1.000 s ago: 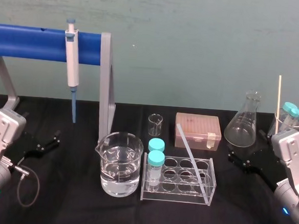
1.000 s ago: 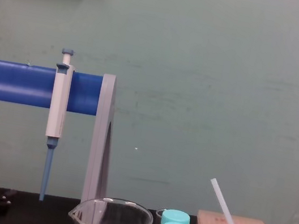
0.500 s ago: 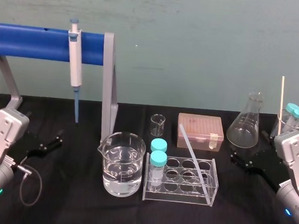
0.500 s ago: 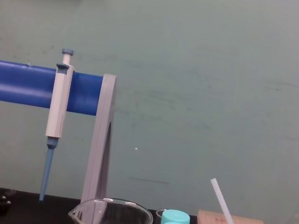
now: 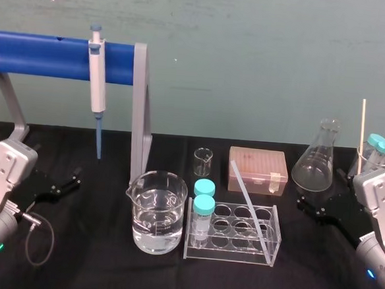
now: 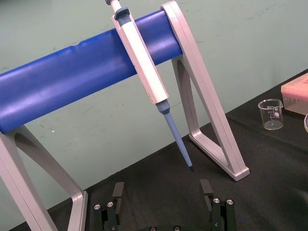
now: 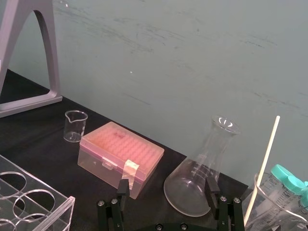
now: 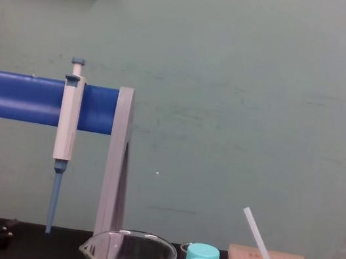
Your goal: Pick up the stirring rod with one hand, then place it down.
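— Where is the stirring rod (image 5: 249, 203) seen?
— It is seen propped aslant in the clear tube rack (image 5: 230, 254) at mid-table. Its lower end is set at the rack's front right corner and its upper end is tilted back toward the pink box (image 5: 257, 169). It is touched by neither gripper.
— And how are the pincers held?
— The left gripper (image 6: 162, 191) is kept low at the table's left, fingers spread apart, nothing between them. The right gripper (image 7: 167, 187) is kept low at the right, near the conical flask (image 7: 203, 176), likewise spread and empty.
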Motion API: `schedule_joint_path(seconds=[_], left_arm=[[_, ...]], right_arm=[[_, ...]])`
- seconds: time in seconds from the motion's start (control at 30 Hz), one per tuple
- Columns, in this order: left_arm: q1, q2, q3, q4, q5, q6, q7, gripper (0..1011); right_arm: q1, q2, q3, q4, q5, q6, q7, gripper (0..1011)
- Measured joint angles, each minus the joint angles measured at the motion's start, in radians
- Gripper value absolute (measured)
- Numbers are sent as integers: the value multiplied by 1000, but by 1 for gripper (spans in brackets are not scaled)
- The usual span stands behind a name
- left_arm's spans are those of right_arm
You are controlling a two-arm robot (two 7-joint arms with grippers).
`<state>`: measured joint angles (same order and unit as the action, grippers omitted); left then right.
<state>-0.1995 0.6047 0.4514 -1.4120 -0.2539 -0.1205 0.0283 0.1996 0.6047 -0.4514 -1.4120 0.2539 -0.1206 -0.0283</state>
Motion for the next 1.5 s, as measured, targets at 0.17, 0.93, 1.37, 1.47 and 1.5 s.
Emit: schedule_joint_path(seconds=[0.17, 0.93, 1.37, 1.47, 1.5], left_arm=[[0, 0, 0, 0, 0, 0, 0, 1000], [0, 0, 0, 0, 0, 0, 0, 1000], [0, 0, 0, 0, 0, 0, 0, 1000], [0, 0, 0, 0, 0, 0, 0, 1000], [0, 0, 0, 0, 0, 0, 0, 1000]], right_arm=[[0, 0, 0, 0, 0, 0, 0, 1000], [18, -27, 126, -125, 327, 214, 285, 1000], [89, -22, 46, -153, 327, 301, 484, 1000], [110, -24, 25, -138, 310, 305, 506, 1000], [113, -25, 21, -135, 306, 307, 508, 1000]])
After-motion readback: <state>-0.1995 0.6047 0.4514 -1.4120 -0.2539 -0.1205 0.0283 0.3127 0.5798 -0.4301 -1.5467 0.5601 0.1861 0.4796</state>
